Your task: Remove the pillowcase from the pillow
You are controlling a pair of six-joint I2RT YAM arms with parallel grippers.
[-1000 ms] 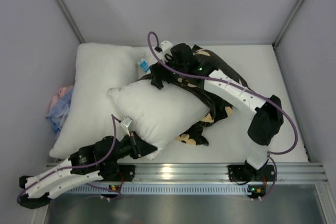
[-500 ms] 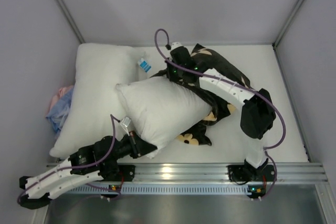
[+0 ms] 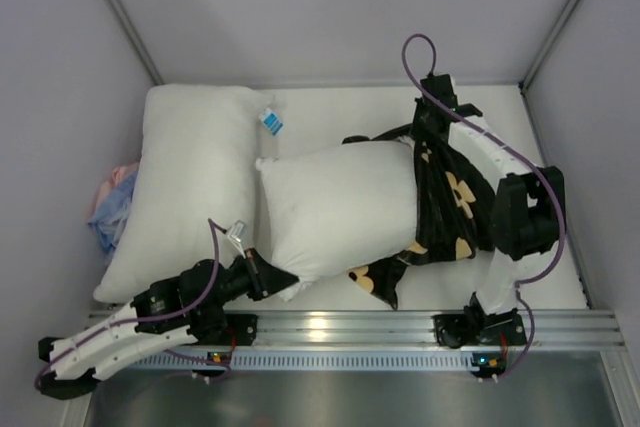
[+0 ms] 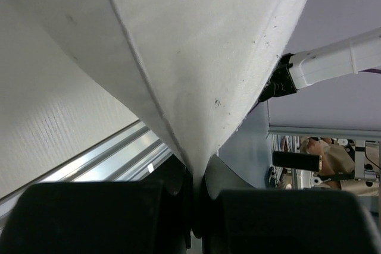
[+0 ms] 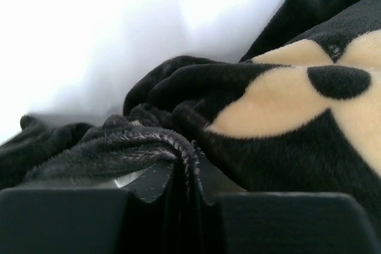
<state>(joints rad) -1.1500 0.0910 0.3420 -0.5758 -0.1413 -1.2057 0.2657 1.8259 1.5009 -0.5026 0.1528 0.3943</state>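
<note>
The pillow (image 3: pixel 335 207) lies plump and white on the table (image 3: pixel 340 107), most of it bare. The pillowcase (image 3: pixel 450 202), black velvety fabric with tan flower shapes, wraps only the pillow's right end as a bunched, creased band. A narrow black strip runs along the pillow's far edge, and a loose flap trails off its near right corner.

At the pillow's near left corner the left gripper (image 3: pixel 268 275) is clamped on the white cloth. The left wrist view shows the two fingers pressed together with the pillow's seamed corner pinched between them. At the pillow's far right corner the right gripper (image 3: pixel 422 137) pinches the pillowcase. The right wrist view shows a fuzzy black fold squeezed between its closed fingers, with a tan petal just to the right.

Left of the pillow and touching it lies a second white pillow (image 3: pixel 190 177), with a pink-blue cloth bundle (image 3: pixel 112 202) beyond that. A small blue-white tag (image 3: pixel 271 123) sits just past the pillow's far left corner.
</note>
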